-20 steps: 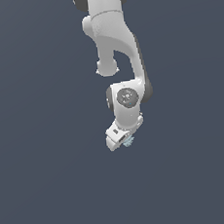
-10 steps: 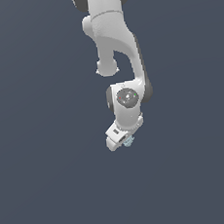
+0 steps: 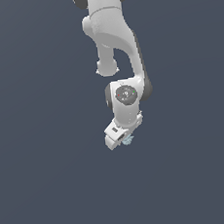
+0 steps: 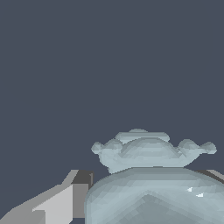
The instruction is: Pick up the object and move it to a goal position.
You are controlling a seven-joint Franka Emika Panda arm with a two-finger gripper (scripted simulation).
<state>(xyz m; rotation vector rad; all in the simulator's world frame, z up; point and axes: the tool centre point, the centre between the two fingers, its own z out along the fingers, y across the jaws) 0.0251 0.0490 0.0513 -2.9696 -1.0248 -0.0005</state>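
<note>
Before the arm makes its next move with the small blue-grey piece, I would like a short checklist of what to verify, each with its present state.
1. The object is at the tool, not lying apart from it: ok; in the exterior view it sits right at the tool's tip.
2. The object fills the near field of the wrist view: ok.
3. A finger lies beside the object: ok for one side; the other finger only shows at the picture's edge.
4. Grip is firm, jaws closed on the piece: cannot tell; the contact is not visible.
5. Goal position is visible: not ok; neither view shows any marker.
6. Space around the arm is free of other things: ok in both views.
</note>
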